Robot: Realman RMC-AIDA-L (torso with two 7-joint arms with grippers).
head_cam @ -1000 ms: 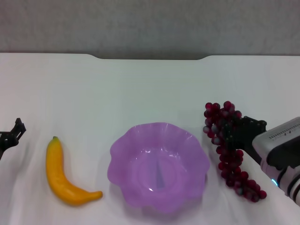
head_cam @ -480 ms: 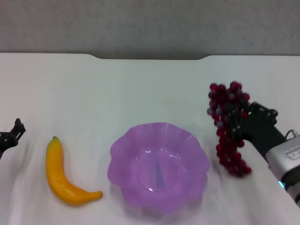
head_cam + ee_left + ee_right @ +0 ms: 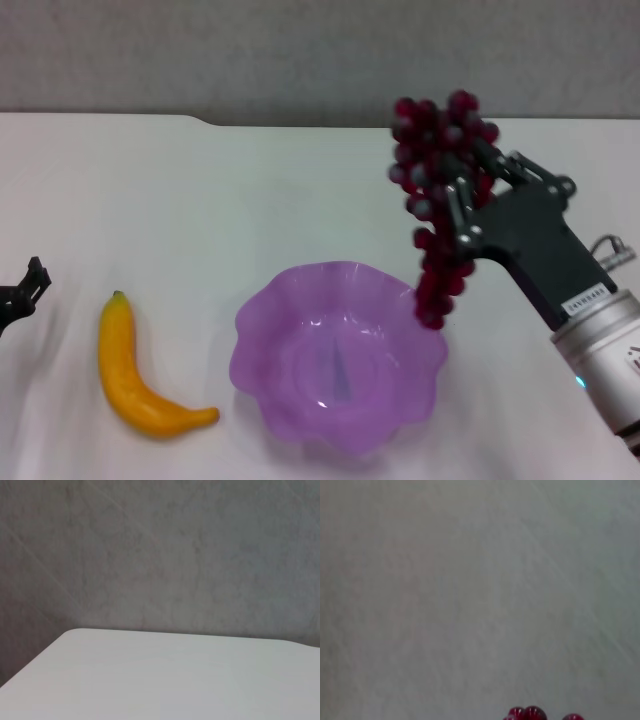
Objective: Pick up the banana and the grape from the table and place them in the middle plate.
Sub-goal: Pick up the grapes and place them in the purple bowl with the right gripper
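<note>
My right gripper (image 3: 462,190) is shut on the grape (image 3: 432,200), a long dark red-purple bunch. It hangs in the air, its lower end just above the right rim of the middle plate (image 3: 300,400), a translucent purple bowl with a scalloped rim. A few grapes (image 3: 530,713) show at the edge of the right wrist view. The yellow banana (image 3: 135,375) lies on the white table (image 3: 250,200) left of the plate. My left gripper (image 3: 22,295) sits at the far left edge, left of the banana.
The table's far edge has a notch (image 3: 320,122) with a grey wall behind it. The left wrist view shows only a table corner (image 3: 150,675) and the wall.
My right gripper has lifted the grape off the table and carried it up and left, from right of the plate to over its right rim. The left arm has barely moved.
</note>
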